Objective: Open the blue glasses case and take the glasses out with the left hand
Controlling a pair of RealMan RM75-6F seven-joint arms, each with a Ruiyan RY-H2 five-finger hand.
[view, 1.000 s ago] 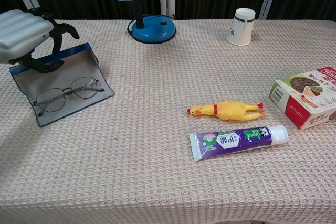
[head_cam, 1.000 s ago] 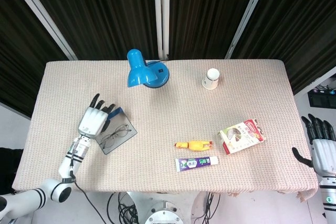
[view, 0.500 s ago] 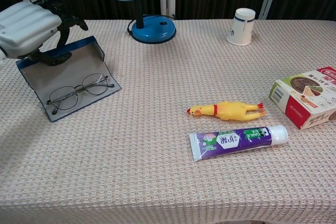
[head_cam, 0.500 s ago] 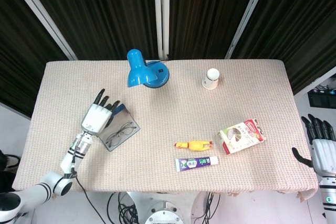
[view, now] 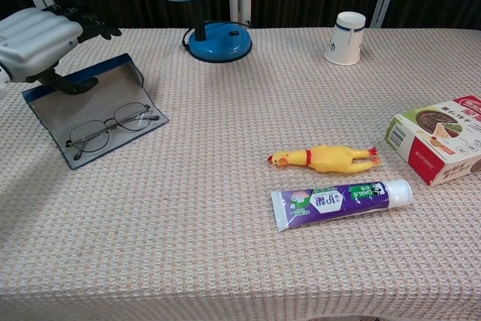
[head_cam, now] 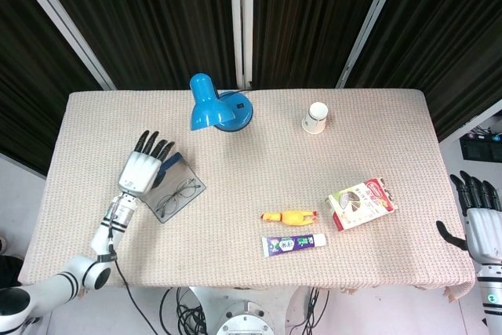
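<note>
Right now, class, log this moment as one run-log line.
blue glasses case: open | glasses: inside | left hand: over case, holding nothing | right hand: off table, idle

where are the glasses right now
The glasses lie on the open blue case at the table's left side in both views, just below the left hand.

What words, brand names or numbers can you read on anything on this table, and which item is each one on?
Toothpaste tube: white characters on the purple body, too blurred to read.
Red and green box: red logo at the upper corner and a barcode on the green side, both too small to read.
Paper cup: a dark band near the rim, no legible text.
Blue desk lamp, rubber chicken, glasses and blue glasses case: no writing visible.
</note>
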